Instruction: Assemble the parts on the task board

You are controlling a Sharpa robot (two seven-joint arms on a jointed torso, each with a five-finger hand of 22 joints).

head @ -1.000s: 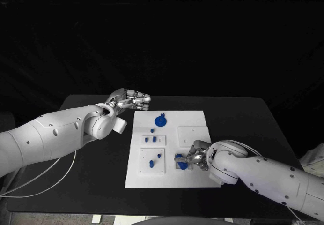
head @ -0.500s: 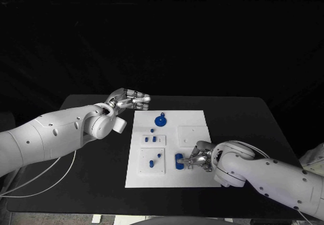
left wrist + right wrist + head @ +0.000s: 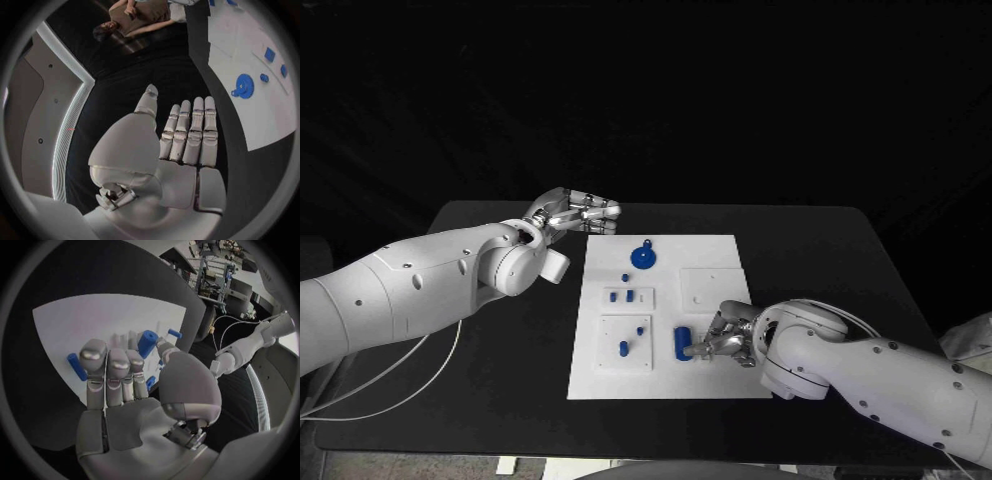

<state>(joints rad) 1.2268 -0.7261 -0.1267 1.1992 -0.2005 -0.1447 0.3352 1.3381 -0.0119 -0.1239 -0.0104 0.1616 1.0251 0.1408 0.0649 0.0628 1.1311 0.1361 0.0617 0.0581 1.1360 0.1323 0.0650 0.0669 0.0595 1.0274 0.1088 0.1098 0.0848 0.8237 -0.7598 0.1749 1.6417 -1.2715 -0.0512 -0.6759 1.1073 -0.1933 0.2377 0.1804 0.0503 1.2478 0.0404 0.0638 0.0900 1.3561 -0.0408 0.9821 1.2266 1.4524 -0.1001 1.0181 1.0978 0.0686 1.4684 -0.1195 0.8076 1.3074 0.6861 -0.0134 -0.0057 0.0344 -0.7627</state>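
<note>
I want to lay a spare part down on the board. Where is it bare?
The far right corner of the task board, right of the blue gear, is bare, as is the near left strip below the raised plate. The near right is crowded: the right hand sits beside the oblong blue part.

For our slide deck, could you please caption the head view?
Right hand beside a blue part on the white task board; left hand hovers off-board.
</note>
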